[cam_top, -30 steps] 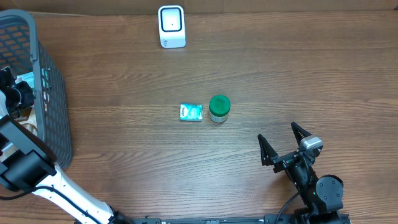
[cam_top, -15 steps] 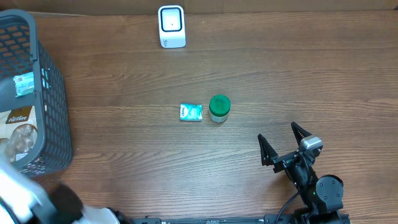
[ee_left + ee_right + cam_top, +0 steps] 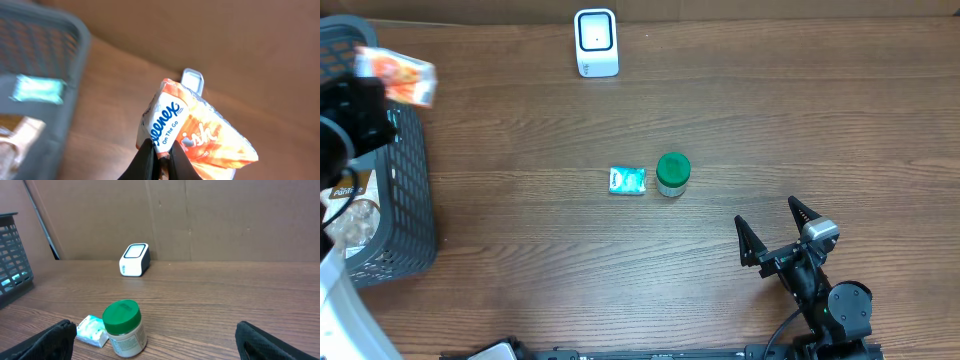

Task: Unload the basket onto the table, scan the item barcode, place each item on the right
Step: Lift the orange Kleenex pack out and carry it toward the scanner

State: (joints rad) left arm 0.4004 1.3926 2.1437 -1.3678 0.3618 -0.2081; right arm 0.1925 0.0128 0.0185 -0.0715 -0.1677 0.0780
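Closest to the robot's base, the right gripper [image 3: 765, 210] sits low over the table [image 3: 820, 110] with its two fingers spread wide and nothing between them. A little farther out, near the middle of the table, a green-lidded jar [image 3: 672, 173] stands upright with a small teal packet [image 3: 627, 180] lying just beside it; neither is being touched.

Off to the left, the left gripper [image 3: 160, 151] is pressed together on the lower edge of an orange tissue pack [image 3: 195, 120] and holds it in the air above the rim of the gray basket [image 3: 415, 170]. From the wrist view the pack fans up and away from the fingers. From above, its long axis runs roughly left to right with a slight tilt. No barcode shows on the printed face turned toward the wrist camera, so I cannot tell which side carries it.

Farthest away, at the back edge, stands the white scanner [image 3: 596, 42], its window facing up. It lies well apart from the pack, to the right of the left gripper and about as far back. The left arm is the one to carry the pack there. The likely move is a sideways sweep to the right, then a turn of the pack so its barcode meets the window.
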